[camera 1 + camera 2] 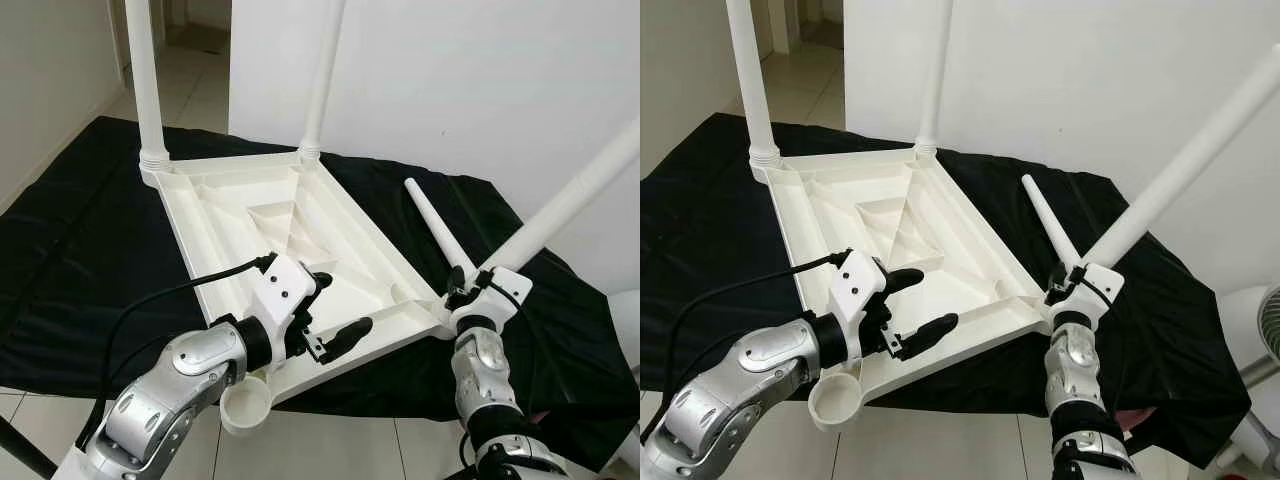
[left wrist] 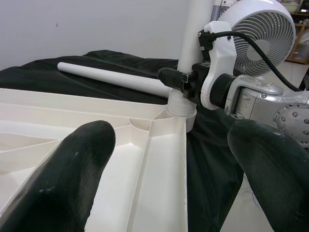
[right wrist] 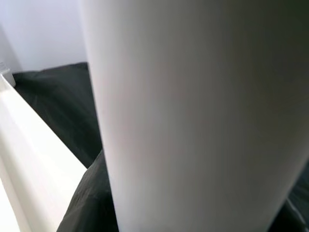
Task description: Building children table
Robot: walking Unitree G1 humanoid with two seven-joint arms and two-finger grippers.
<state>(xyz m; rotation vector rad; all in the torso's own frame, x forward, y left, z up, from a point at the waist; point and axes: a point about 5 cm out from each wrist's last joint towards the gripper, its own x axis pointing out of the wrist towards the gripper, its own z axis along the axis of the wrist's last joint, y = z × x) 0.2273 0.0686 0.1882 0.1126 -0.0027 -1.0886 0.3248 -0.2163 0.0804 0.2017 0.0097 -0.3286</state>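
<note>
- Black cloth point(image 1: 60, 230) covers the work table.
- Upturned white tabletop point(image 1: 290, 230) lies at centre; two legs stand at 12 o'clock.
- Tilted leg point(image 1: 570, 200), 3 o'clock corner, pinched by right gripper point(image 1: 470, 292).
- Loose leg point(image 1: 438, 232) lies beside it.
- Left gripper point(image 1: 335, 310), fingers spread, straddles the 6 o'clock rim.

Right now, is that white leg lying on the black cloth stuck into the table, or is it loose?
Loose. The spare leg lies flat on the black cloth beside the upside-down tabletop, in no socket, and the near corner socket is empty.

white table top point(image 1: 290, 215), white legs point(image 1: 146, 80), black cloth point(image 1: 70, 220)
</note>
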